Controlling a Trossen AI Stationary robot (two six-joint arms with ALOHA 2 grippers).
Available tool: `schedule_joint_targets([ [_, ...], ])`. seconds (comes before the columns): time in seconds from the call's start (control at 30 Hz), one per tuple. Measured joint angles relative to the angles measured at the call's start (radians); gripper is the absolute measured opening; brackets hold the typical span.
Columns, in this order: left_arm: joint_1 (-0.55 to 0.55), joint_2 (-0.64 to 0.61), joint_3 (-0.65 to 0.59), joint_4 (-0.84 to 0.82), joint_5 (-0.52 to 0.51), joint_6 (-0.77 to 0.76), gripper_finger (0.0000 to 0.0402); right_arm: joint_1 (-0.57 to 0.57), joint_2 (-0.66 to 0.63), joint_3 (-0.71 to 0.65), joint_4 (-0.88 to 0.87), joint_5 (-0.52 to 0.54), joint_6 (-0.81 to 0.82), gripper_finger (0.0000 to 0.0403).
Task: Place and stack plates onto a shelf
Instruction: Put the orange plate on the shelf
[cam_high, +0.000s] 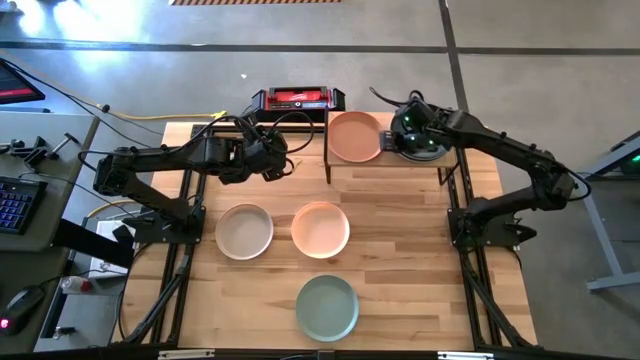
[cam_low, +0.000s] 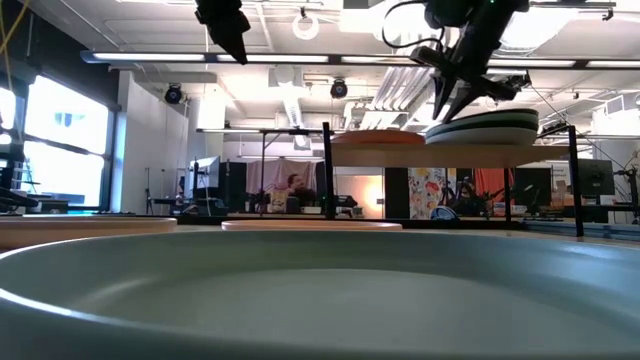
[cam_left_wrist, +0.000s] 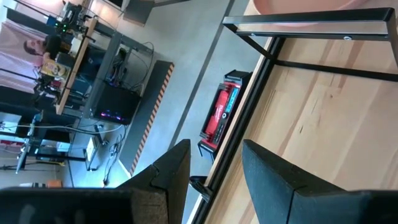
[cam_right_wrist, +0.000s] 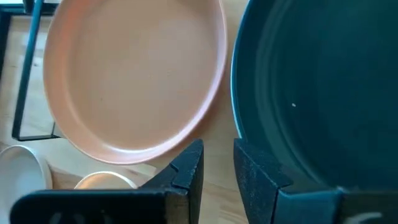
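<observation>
The shelf (cam_high: 390, 160) stands at the table's far edge. A terracotta pink plate (cam_high: 355, 137) lies on its left half and a stack topped by a dark green plate (cam_right_wrist: 317, 93) lies on its right half. My right gripper (cam_right_wrist: 217, 171) points down at that top plate's left rim, slightly open, with only wood showing in the gap. In the low view it (cam_low: 455, 100) reaches the stack (cam_low: 485, 125). My left gripper (cam_high: 275, 160) hovers open and empty just left of the shelf. Cream (cam_high: 244, 231), peach (cam_high: 320, 229) and sage (cam_high: 327, 306) plates rest flat on the table. My right gripper comes from above, pointing down at the dark green plate's rim (cam_right_wrist: 239, 118) on the side facing the pink plate. One finger (cam_right_wrist: 258, 177) lies over that rim and the other stands outside it. Whether either touches the plate, I cannot tell.
A red and black device (cam_high: 297, 98) sits at the far edge, left of the shelf. The shelf's black legs (cam_left_wrist: 261, 56) stand close to my left gripper. The sage plate (cam_low: 300, 290) fills the low view's foreground. Bare wood lies around the three table plates.
</observation>
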Motion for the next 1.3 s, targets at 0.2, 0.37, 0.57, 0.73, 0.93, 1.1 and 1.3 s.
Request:
schedule_joint_targets([
  [0.2, 0.0, 0.0, 0.0, 0.0, 0.0, -0.001, 0.0135, 0.0, 0.0, 0.0, -0.034, 0.046, 0.004, 0.0084],
  [0.37, 0.0, 0.0, 0.0, 0.0, 0.012, -0.001, 0.0135, 0.004, 0.0, 0.0, -0.003, 0.041, -0.007, 0.0084],
  [0.57, 0.0, 0.0, 0.0, 0.0, 0.021, -0.001, 0.0135, 0.048, 0.0, 0.0, 0.071, 0.014, 0.001, 0.0084],
  [0.73, 0.0, 0.0, 0.0, 0.011, 0.023, -0.001, 0.0135, 0.085, 0.031, 0.0, 0.122, 0.046, 0.046, 0.0084],
  [0.93, 0.0, 0.0, 0.0, 0.012, 0.023, 0.0, 0.0135, 0.115, 0.112, 0.0, 0.192, 0.033, 0.046, 0.0084],
  [1.1, 0.0, 0.0, 0.0, 0.012, 0.023, 0.001, 0.0135, 0.113, 0.141, 0.0, 0.193, 0.029, 0.046, 0.0084],
  [1.3, 0.0, 0.0, 0.0, 0.012, 0.023, 0.001, 0.0135, 0.106, 0.143, 0.0, 0.186, 0.056, 0.046, 0.0084],
])
